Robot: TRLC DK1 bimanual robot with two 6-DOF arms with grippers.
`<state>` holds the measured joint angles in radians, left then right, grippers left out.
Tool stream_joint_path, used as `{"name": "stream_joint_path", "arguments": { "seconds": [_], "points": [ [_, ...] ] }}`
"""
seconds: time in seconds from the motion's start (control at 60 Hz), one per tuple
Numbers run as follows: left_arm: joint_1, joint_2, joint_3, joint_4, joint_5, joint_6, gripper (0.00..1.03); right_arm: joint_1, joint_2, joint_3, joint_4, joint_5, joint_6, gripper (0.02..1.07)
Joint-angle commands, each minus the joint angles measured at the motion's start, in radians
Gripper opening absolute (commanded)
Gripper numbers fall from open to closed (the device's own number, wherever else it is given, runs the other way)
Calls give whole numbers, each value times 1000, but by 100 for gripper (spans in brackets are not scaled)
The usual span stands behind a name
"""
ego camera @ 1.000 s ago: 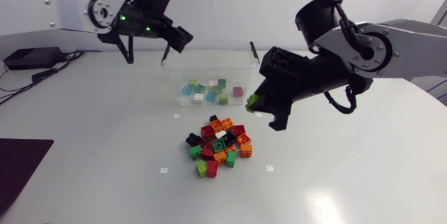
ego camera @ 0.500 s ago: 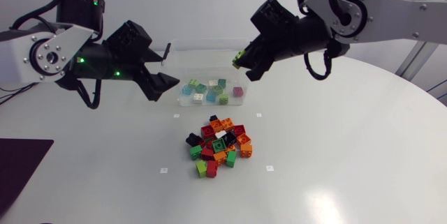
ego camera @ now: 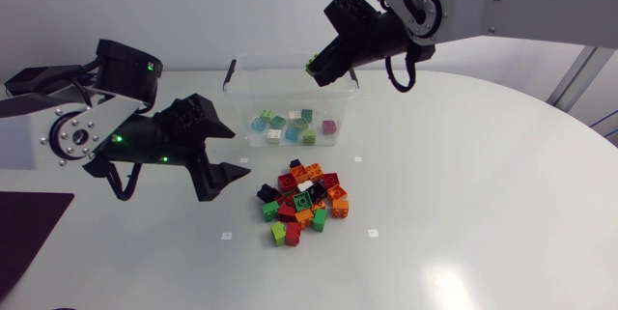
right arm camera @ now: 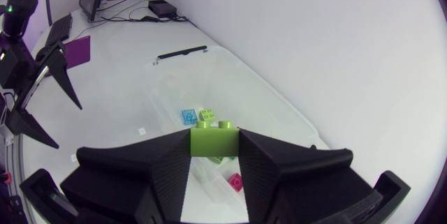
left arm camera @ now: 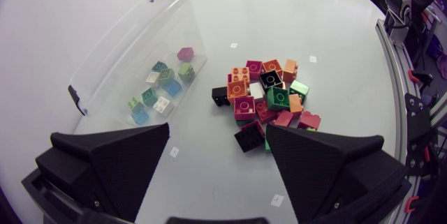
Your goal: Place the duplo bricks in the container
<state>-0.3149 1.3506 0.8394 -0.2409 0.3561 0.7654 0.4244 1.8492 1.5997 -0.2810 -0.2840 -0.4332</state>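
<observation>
A heap of mixed duplo bricks [ego camera: 302, 204] lies mid-table. Behind it stands the clear container [ego camera: 241, 107] with several pastel bricks [ego camera: 290, 126] inside. My right gripper [ego camera: 319, 67] hovers over the container's right rim, shut on a lime green brick [ego camera: 312, 63]. In the right wrist view that green brick [right arm camera: 214, 139] sits clamped between the fingers [right arm camera: 167, 165], above the container [right arm camera: 174, 77]. My left gripper [ego camera: 238, 153] is open and empty, just left of the heap. In the left wrist view the heap [left arm camera: 265, 102] lies ahead of the open gripper [left arm camera: 218, 140], the container [left arm camera: 119, 63] farther off.
Small white markers [ego camera: 226, 236] dot the table around the heap. A dark mat [ego camera: 24, 228] lies at the table's left edge. The container's black handle clips [ego camera: 230, 70] stand up at both ends.
My right gripper carried the green brick up and leftward, from beside the container to over its right rim. My left arm swung from the container down toward the heap's left side.
</observation>
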Motion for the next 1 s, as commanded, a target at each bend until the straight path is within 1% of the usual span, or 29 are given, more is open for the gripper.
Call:
{"name": "stream_joint_path", "arguments": {
  "seconds": [0.0, 0.1, 0.283, 0.317, 0.35, 0.383, 0.433, 0.45, 0.5, 0.567, 0.683, 0.783, 0.983],
  "points": [
    [-12, 10, -33, 3, 7, 43, 96, 7, 53, 59, 16, 8, 30, 30],
    [-29, 33, -49, 5, 7, 61, 96, 4, 105, 109, 14, 22, 36, 30],
    [-90, 51, -88, 3, 4, 87, 96, 4, 203, 207, 11, 49, 37, 31],
    [-102, 51, -97, 3, 1, 98, 96, 2, 214, 221, 11, 52, 37, 37],
    [-112, 53, -102, 3, 1, 101, 96, -1, 226, 235, 9, 54, 37, 47],
    [-125, 59, -105, -1, -2, 107, 96, -4, 243, 258, 6, 63, 37, 67],
    [-136, 65, -106, -5, -9, 112, 96, -6, 254, 275, 0, 68, 37, 85],
    [-141, 68, -108, -6, -12, 112, 96, -6, 255, 278, -1, 69, 37, 89],
    [-150, 71, -109, -9, -17, 114, 96, -7, 255, 281, 0, 77, 37, 94],
    [-161, 74, -118, -9, -20, 114, 95, -10, 235, 269, 0, 77, 37, 97],
    [-178, 79, -140, -18, -29, 115, 94, -22, 165, 198, 13, 75, 33, 97],
    [-187, 79, -164, -23, -29, 118, 93, -33, 87, 108, 34, 71, 22, 97],
    [-233, 137, -200, -18, -31, 117, 93, -49, -93, -95, 98, 59, 17, 97]
  ]
}}
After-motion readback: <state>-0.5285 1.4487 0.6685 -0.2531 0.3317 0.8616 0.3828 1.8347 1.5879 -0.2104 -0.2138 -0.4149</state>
